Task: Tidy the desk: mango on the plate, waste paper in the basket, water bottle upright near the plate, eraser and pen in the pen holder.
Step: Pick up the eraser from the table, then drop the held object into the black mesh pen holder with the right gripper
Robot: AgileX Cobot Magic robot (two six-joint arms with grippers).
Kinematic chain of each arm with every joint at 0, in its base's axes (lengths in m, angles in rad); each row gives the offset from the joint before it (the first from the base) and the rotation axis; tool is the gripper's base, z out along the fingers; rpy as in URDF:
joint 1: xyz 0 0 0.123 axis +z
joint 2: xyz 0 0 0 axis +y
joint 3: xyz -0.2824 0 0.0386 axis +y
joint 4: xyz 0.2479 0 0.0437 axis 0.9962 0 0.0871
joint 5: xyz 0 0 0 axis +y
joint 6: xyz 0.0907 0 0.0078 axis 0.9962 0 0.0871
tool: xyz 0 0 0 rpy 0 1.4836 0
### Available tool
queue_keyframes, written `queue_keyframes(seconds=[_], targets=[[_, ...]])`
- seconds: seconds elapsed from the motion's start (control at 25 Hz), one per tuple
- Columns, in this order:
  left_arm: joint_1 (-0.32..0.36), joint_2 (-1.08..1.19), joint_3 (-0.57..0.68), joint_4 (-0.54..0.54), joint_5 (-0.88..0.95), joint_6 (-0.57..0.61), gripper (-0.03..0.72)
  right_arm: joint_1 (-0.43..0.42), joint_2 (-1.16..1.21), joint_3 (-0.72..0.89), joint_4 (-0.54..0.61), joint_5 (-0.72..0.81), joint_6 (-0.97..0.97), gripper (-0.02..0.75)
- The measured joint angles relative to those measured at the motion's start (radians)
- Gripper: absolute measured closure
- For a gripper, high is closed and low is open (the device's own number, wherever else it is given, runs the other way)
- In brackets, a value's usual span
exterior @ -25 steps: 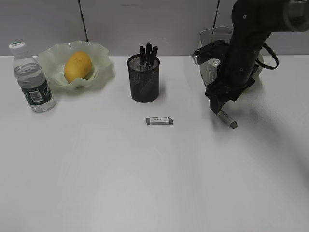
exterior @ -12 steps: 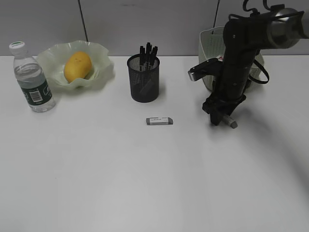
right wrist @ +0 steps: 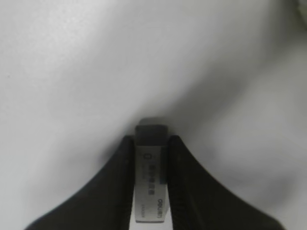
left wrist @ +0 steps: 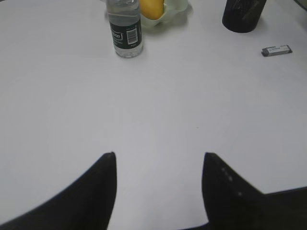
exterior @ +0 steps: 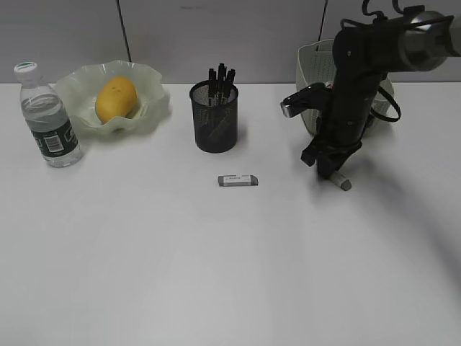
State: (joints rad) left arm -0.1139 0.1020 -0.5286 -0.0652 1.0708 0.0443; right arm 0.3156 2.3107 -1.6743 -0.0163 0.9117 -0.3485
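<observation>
My right gripper (exterior: 330,171) stands low over the desk (exterior: 180,252) in front of the basket (exterior: 311,61), shut on an eraser (right wrist: 151,167) whose grey end (exterior: 344,183) sticks out. A second eraser (exterior: 238,180) lies in front of the pen holder (exterior: 214,122), which holds several black pens (exterior: 221,78). The mango (exterior: 115,99) rests in the plate (exterior: 155,101), and the water bottle (exterior: 49,119) stands upright left of it. My left gripper (left wrist: 159,155) hangs open over bare desk. The waste paper is out of view.
A grey partition wall runs behind the desk. The right arm's dark links and cable (exterior: 360,65) cover part of the basket. The left wrist view shows the bottle (left wrist: 124,31), the mesh cup (left wrist: 242,14) and the loose eraser (left wrist: 277,50) far ahead.
The right gripper came down over the eraser near the basket and closed its jaws on it. The left gripper has not moved.
</observation>
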Motion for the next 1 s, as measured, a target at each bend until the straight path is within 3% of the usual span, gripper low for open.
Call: queue_keyframes(seconds=[0.28,0.6,1.0], targets=[[0.0,0.0,0.0,0.0,0.0,0.0,0.263,0.058,-0.063,-0.129,0.029,0.018,0.0,0.566],[0.0,0.0,0.0,0.0,0.0,0.0,0.268,0.147,-0.088,-0.41,0.188,-0.086,0.0,0.566],[0.0,0.0,0.0,0.0,-0.001,0.0,0.27,0.232,-0.032,-0.428,0.21,-0.325,0.0,0.566]])
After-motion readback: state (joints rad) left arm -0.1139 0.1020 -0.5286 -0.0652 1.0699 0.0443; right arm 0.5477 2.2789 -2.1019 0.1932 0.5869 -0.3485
